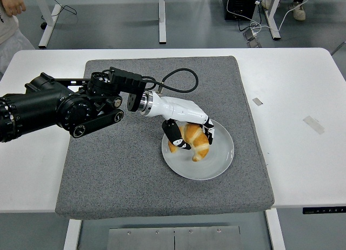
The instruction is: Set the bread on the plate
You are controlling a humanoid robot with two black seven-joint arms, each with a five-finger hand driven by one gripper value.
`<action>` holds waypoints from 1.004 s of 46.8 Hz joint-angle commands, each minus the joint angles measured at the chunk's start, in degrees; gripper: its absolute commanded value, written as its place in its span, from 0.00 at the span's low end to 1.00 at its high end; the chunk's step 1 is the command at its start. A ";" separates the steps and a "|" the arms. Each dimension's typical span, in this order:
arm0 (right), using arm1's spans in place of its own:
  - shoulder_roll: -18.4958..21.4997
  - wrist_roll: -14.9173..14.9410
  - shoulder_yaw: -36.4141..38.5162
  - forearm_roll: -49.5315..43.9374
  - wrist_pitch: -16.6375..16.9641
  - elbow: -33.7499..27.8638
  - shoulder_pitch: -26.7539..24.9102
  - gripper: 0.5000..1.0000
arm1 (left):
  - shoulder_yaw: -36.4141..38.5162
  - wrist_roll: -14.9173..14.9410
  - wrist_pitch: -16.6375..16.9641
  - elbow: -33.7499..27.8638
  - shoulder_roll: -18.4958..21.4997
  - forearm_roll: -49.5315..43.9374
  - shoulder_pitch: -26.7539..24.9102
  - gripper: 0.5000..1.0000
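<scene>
Head view, left robot hand [186, 132] curled round bread [194, 140], over plate [216, 164]

A big mat [135, 169] lies in the middle of the worktop [303, 169]. A plate [216, 163] sits on the right part of the mat. The bread [195, 142] is on the left side of the plate, with the left hand [186, 132] over it. A person's hand [12, 2] is behind the worktop, far left.
</scene>
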 commanded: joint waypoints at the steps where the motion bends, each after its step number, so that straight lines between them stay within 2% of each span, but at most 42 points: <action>1: 0.00 0.00 0.00 0.01 0.00 0.00 0.01 1.00 | 0.07 0.00 0.13 0.75 -0.91 -0.04 0.40 0.05; 22: 0.00 0.00 0.00 0.01 0.00 0.00 -0.08 1.00 | 1.30 0.00 1.28 1.98 -2.84 -0.04 1.20 0.05; 47: 0.00 0.00 0.00 0.01 0.00 0.00 -0.08 1.00 | 2.88 0.00 1.80 3.65 -2.84 -0.04 1.72 0.07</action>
